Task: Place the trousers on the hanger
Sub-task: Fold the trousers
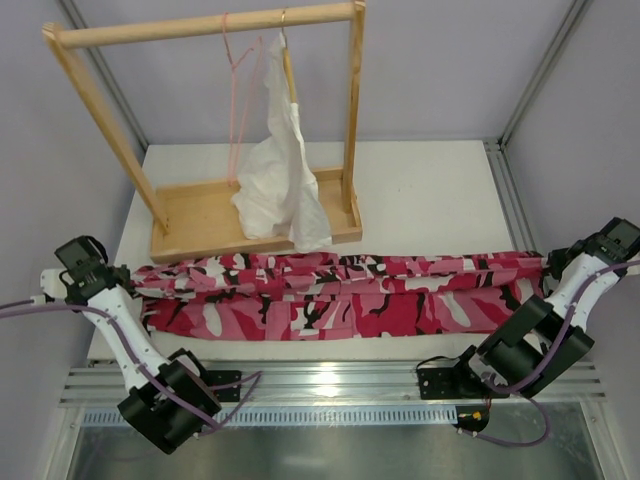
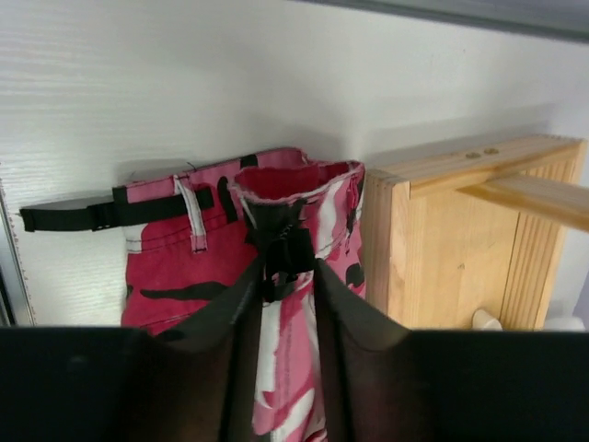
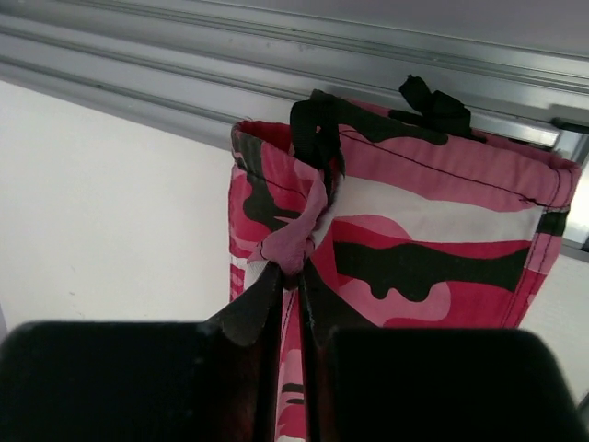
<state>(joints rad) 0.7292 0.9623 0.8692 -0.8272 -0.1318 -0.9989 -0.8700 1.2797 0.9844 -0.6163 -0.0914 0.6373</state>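
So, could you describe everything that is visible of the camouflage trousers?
The trousers are long, of woven-looking cloth printed in pink, white and black camouflage. They are folded lengthwise and stretched across the white table, one long edge held up off it, close in front of the wooden rack base. The left gripper is shut on the waist end, where a black belt passes through a loop. The right gripper is shut on a leg hem, which has a black tie.

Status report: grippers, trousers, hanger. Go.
Left gripper shut on trousers, waist end; right gripper shut on cuff end. Trousers stretched across table, not yet hung. Hanger empty on rack rail, white garment beside it.
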